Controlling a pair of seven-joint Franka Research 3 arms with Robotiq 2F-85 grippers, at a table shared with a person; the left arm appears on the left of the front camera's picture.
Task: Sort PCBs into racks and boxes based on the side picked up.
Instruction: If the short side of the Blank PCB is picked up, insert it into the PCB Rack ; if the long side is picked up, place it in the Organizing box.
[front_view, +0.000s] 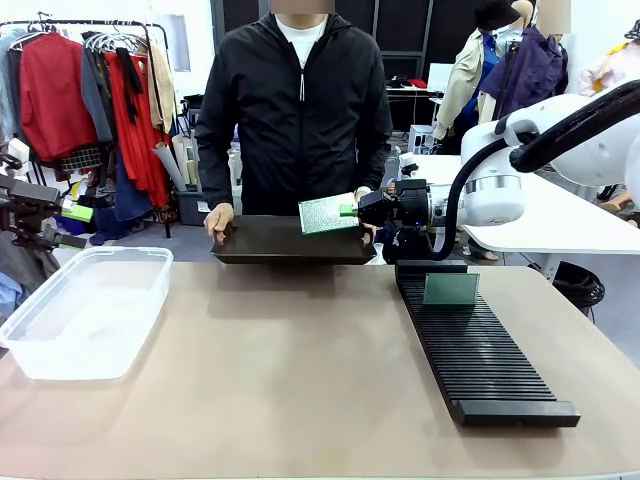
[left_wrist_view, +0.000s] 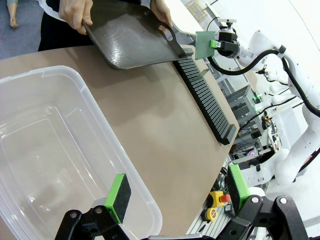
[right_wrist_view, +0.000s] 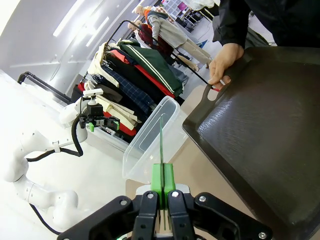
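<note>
My right gripper (front_view: 352, 210) is shut on the edge of a green PCB (front_view: 327, 213) and holds it in the air just above the right end of a dark flat tray (front_view: 290, 243). The right wrist view shows that PCB (right_wrist_view: 161, 142) edge-on, clamped between the green pads (right_wrist_view: 156, 177). A second PCB (front_view: 450, 289) stands upright in a far slot of the black ribbed rack (front_view: 480, 350). The clear box (front_view: 85, 310) sits at the table's left. My left gripper (left_wrist_view: 178, 192) hangs open over the box's (left_wrist_view: 60, 145) near corner with nothing between its fingers.
A person in a black jacket stands at the far side and holds the tray (left_wrist_view: 130, 35) by both ends with a hand (front_view: 219, 220) at the left and a hand (right_wrist_view: 224, 64) on the handle. Clothes racks stand behind. Bare tabletop lies between box and rack (left_wrist_view: 205, 97).
</note>
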